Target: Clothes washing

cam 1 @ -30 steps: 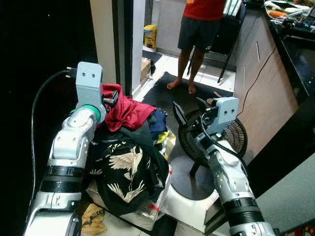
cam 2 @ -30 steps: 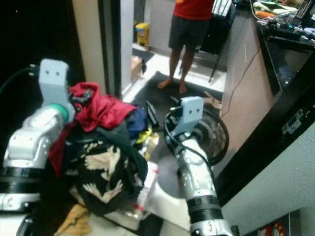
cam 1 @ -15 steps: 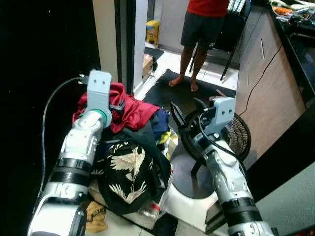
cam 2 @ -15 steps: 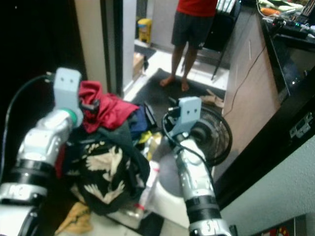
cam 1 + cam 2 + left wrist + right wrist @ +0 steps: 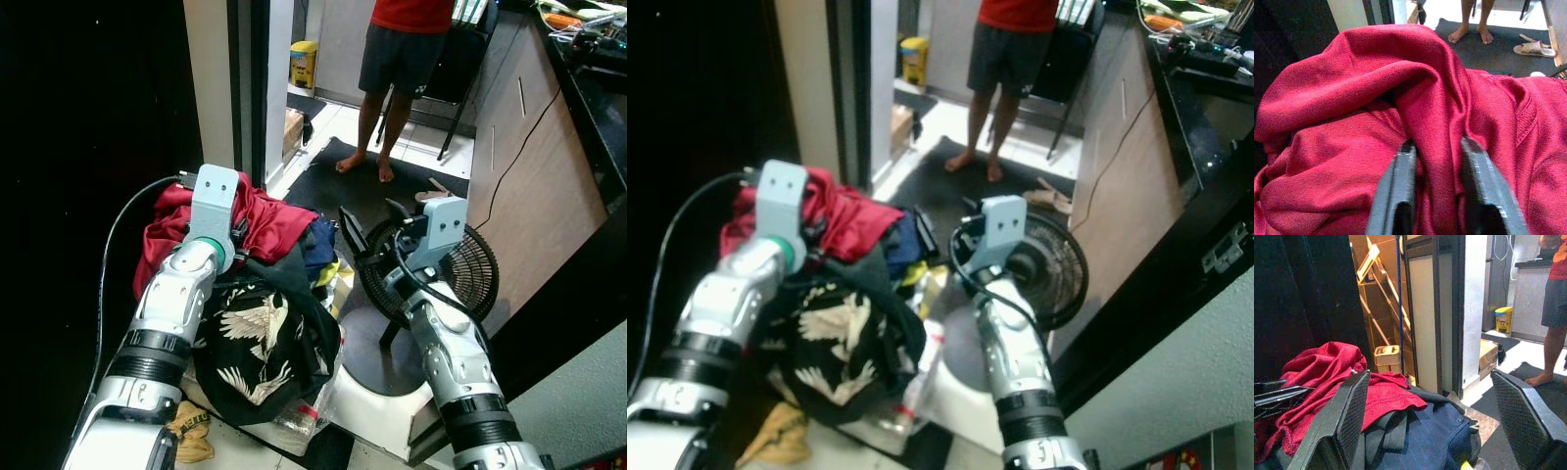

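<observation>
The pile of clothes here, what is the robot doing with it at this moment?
The robot is sorting laundry. Its left gripper has closed on a fold of the red garment that lies on top of the clothes pile. The right gripper is open and holds nothing; it hovers beside the pile, above a floor fan. A person stands further back on a dark mat, watching.

Right gripper (image 5: 1432, 426) fingers spread wide. Between them, a red garment (image 5: 1322, 382) lies atop navy cloth (image 5: 1425, 431); a person's leg (image 5: 1550, 333) stands at three o'clock.
</observation>
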